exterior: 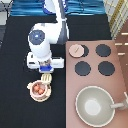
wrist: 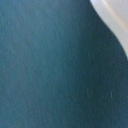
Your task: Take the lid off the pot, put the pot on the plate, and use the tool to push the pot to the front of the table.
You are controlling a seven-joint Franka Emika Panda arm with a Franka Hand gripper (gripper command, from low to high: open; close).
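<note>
The lid (exterior: 76, 49) is off and lies on the stove (exterior: 95, 75), the pot (exterior: 38, 89) sits on the plate (exterior: 40, 97) on the table (exterior: 17, 75), and the gripper (exterior: 45, 71) holds the tool (exterior: 46, 80) touching the pot.

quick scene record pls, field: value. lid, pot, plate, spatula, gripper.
lid: off the pot, lying on the stove over its burner nearest the exterior view's top left
pot: uncovered, reddish contents showing, sitting on the plate
plate: cream-yellow, on the black table, under the pot
spatula: cream-white, between gripper and pot, touching the pot's rim
gripper: over the table holding the spatula, toward the exterior view's top from the pot
sink: large grey, set in the counter at the exterior view's bottom right
</note>
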